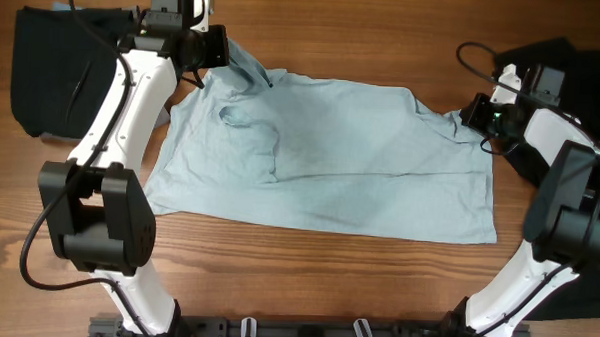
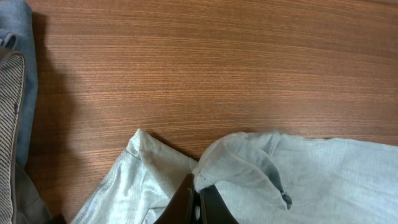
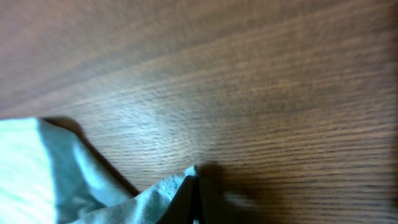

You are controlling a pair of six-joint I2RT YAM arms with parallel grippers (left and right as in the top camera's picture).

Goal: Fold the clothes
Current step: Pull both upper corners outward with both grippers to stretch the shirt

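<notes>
A pale light-blue T-shirt (image 1: 330,155) lies spread across the middle of the wooden table. My left gripper (image 1: 222,58) is at its far left corner, shut on a fold of the shirt's edge (image 2: 236,165); its jaws (image 2: 200,202) pinch the cloth. My right gripper (image 1: 474,112) is at the shirt's far right corner, shut on the cloth's edge (image 3: 158,193); its jaws (image 3: 194,202) are closed together. A black garment (image 1: 53,65) lies at the far left, another black garment (image 1: 584,58) at the far right.
Bare wooden table (image 1: 335,30) lies beyond the shirt and along the near edge. A black cable (image 1: 474,60) loops by the right arm. The arms' bases and a black rail (image 1: 304,334) sit at the near edge.
</notes>
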